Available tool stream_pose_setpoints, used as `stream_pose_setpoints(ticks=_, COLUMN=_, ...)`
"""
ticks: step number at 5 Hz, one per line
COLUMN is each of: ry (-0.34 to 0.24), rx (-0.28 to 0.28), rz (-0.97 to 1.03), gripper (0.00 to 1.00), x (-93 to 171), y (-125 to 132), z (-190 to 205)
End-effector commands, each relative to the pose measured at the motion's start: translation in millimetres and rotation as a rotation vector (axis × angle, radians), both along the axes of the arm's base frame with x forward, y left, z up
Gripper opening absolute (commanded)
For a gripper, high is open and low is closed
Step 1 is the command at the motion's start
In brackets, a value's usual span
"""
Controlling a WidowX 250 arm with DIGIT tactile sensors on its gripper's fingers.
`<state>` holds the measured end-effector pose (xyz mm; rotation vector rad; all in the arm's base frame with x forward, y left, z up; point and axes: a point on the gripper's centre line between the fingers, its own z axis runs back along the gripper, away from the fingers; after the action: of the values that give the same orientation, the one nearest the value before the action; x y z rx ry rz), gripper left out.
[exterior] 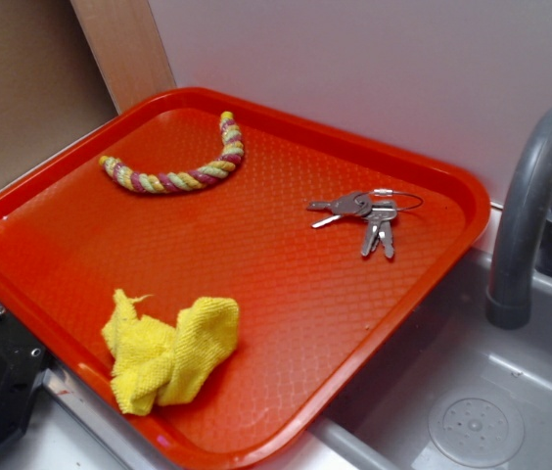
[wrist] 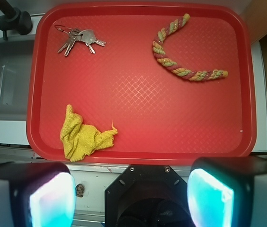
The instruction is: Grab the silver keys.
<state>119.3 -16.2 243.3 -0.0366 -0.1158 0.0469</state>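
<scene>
Right at the bottom of your wrist view you have the gripper, its two pale, cyan-lit fingers spread wide apart with nothing between them, hanging high above the near edge of the tray; the exterior view shows none of that, only a black piece of hardware at its lower left corner that you can't identify. Next out, one crumpled yellow woven cloth lies near the tray's near rim, left of centre from the wrist. The one red textured plastic tray fills most of both views. Further out on the right, one curved braided rope piece in yellow, pink and green lies alone. At the far left corner from the wrist, the silver keys lie flat on the tray, four blades fanned out on one thin wire loop, well apart from cloth and rope. The exterior view gives you the keys near the tray's right rim, plus one grey curved faucet over the grey sink basin beside the tray, seen only partly from the wrist.
</scene>
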Motion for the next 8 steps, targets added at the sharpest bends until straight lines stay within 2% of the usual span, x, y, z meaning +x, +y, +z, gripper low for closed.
stream_pose_setpoints(ticks=1, ry=0.0, rx=0.0, rz=0.0, gripper=1.0, x=0, y=0, z=0)
stream_pose_setpoints(ticks=2, ry=-0.053, rx=0.03, rz=-0.017, gripper=1.0, x=50, y=-21, z=-13)
stream_pose_setpoints(ticks=3, ry=-0.123, rx=0.001, rz=-0.147, gripper=1.0, x=81, y=-52, z=-13)
stream_pose_setpoints(ticks=4, ry=-0.138, rx=0.044, rz=-0.15, gripper=1.0, x=110, y=-69, z=-23)
stream_pose_setpoints(ticks=5, ry=-0.143, rx=0.052, rz=-0.203, gripper=1.0, x=131, y=-79, z=-36)
stream_pose_setpoints(ticks=6, ry=-0.207, rx=0.047, rz=-0.382, gripper=1.0, x=140, y=-92, z=-46)
stream_pose_setpoints(ticks=7, ry=-0.296, rx=0.051, rz=-0.63, gripper=1.0, x=145, y=-100, z=-62)
stream_pose_setpoints(ticks=8, ry=-0.347, rx=0.11, rz=-0.763, gripper=1.0, x=149, y=-107, z=-77)
